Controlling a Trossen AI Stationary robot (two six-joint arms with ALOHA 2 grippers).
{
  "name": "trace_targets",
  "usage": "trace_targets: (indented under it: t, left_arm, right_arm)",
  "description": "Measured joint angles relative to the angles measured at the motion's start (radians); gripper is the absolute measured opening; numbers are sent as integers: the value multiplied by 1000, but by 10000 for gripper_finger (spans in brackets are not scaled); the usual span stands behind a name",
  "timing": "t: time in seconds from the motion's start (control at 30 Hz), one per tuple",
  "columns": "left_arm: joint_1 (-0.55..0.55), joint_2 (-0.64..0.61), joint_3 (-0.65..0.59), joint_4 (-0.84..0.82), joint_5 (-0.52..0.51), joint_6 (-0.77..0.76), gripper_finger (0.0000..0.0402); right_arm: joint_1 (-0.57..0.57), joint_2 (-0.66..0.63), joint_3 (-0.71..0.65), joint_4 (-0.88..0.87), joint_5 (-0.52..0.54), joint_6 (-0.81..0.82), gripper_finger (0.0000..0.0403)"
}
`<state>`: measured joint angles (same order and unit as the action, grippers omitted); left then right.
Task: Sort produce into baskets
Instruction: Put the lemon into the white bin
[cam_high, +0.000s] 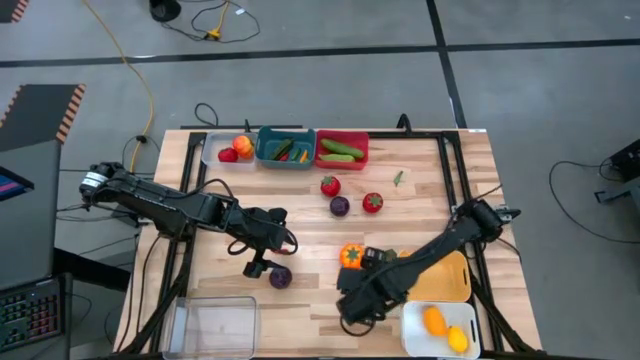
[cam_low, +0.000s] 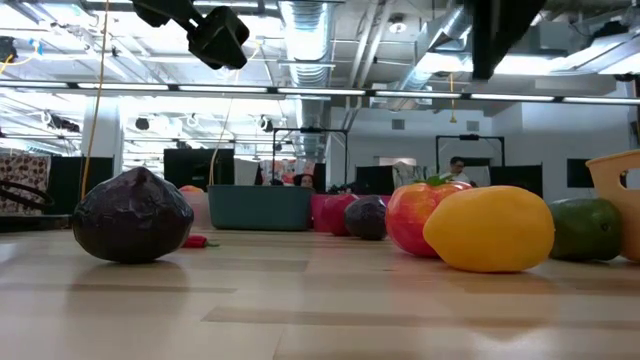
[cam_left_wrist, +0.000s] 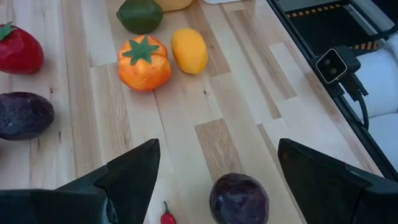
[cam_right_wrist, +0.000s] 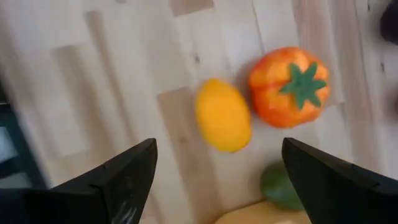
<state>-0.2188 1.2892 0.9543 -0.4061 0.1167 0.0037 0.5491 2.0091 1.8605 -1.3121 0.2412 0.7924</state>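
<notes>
- Your left gripper (cam_left_wrist: 214, 168) hangs spread wide over the purple fruit (cam_left_wrist: 239, 199); lower straight, straddle it evenly.
- Your right gripper (cam_right_wrist: 214, 168), also spread, holds nothing; the yellow fruit (cam_right_wrist: 222, 116) lies at 12 o'clock beyond its fingertips, beside 1 orange tomato (cam_right_wrist: 290, 86).

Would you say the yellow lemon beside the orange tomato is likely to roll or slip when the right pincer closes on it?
The lemon is a smooth oval lying on its side, so it would probably roll if nudged. Its glossy skin may slip under the pincer, whose jaws stand open above it. It looks rigid, so it likely won't squash. The tomato close beside it could get bumped.
</notes>
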Motion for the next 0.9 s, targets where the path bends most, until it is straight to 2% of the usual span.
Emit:
trace_targets:
  t: [0.3,0.4,0.63,0.77,0.9]
  left_arm:
    - [0,0,0,0,0,3,314]
    - [0,0,0,0,0,3,314]
    - [0,0,0,0,0,2,314]
    - [0,0,0,0,0,1,314]
    - [0,0,0,0,0,3,314]
  right_arm:
    - [-90,127,0,-16,-10,-143,367]
    - [-117,152,0,-19,-55,-175,359]
    - [-144,155,0,-30,-88,-192,343]
    - [-145,155,0,-49,-163,-188,341]
    - [-133,156,0,-45,-188,-190,341]
